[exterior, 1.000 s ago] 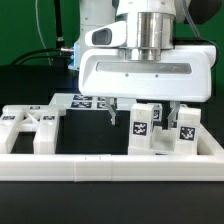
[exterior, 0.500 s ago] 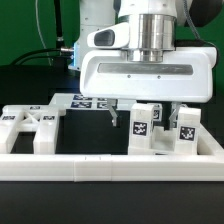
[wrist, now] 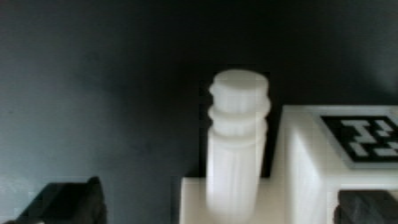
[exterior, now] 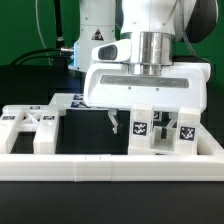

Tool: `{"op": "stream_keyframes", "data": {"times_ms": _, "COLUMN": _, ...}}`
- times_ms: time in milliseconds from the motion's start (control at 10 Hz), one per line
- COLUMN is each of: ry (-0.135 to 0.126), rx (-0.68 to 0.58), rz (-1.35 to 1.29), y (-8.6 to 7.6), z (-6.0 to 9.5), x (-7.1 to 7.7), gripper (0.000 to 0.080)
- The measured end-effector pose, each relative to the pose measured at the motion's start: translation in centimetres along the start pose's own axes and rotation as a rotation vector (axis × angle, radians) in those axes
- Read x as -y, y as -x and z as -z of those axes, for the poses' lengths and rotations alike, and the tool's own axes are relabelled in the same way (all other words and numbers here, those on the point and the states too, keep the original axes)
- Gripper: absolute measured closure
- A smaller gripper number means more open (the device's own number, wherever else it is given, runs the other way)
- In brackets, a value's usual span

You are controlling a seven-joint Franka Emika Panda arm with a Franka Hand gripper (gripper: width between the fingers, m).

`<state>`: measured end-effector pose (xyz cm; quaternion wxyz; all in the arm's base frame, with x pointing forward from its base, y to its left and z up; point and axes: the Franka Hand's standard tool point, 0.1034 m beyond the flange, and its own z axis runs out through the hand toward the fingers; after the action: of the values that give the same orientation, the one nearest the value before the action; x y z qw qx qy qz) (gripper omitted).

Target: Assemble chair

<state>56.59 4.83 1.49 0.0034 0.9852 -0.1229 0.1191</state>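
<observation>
My gripper (exterior: 146,122) hangs over the right group of white chair parts, its jaws wide apart and holding nothing. One dark finger (exterior: 113,121) is on the exterior view's left of a tagged white block (exterior: 140,127), the other is on its right. More tagged blocks (exterior: 186,136) stand further right. The X-braced panel (exterior: 30,126) lies at the left. In the wrist view a ribbed white peg-shaped part (wrist: 237,130) stands beside a tagged white block (wrist: 363,138), between the dark fingertips (wrist: 68,206) of the gripper (wrist: 222,208).
The long white border rail (exterior: 110,166) runs along the front. The marker board (exterior: 88,102) lies flat behind the parts. Dark cables and the arm's base are at the back left.
The gripper's body sits lower and looks smaller in the exterior view: it has moved down toward the right-hand parts. The parts have not moved.
</observation>
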Motion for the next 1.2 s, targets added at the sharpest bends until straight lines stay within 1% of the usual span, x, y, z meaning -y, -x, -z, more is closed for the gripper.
{"op": "stream_keyframes", "data": {"times_ms": 100, "ry": 0.001, "rx": 0.002, "rz": 0.001, "y": 0.1, "z": -0.1, "x": -0.1, "gripper": 0.0151}}
{"op": "stream_keyframes", "data": {"times_ms": 200, "ry": 0.002, "rx": 0.004, "rz": 0.001, "y": 0.2, "z": -0.2, "x": -0.1, "gripper": 0.0179}}
{"op": "stream_keyframes", "data": {"times_ms": 400, "ry": 0.003, "rx": 0.005, "rz": 0.002, "y": 0.3, "z": -0.3, "x": 0.0, "gripper": 0.0449}}
{"op": "stream_keyframes", "data": {"times_ms": 500, "ry": 0.002, "rx": 0.005, "rz": 0.003, "y": 0.3, "z": -0.3, "x": 0.0, "gripper": 0.0449}}
{"op": "stream_keyframes", "data": {"times_ms": 600, "ry": 0.003, "rx": 0.003, "rz": 0.003, "y": 0.2, "z": -0.3, "x": 0.0, "gripper": 0.0557}}
{"op": "stream_keyframes", "data": {"times_ms": 900, "ry": 0.002, "rx": 0.002, "rz": 0.003, "y": 0.2, "z": -0.2, "x": 0.0, "gripper": 0.0557}}
{"op": "stream_keyframes", "data": {"times_ms": 1000, "ry": -0.003, "rx": 0.011, "rz": 0.001, "y": 0.1, "z": 0.3, "x": 0.2, "gripper": 0.0557}}
{"op": "stream_keyframes", "data": {"times_ms": 1200, "ry": -0.026, "rx": 0.032, "rz": -0.007, "y": -0.4, "z": 2.6, "x": 0.8, "gripper": 0.0557}}
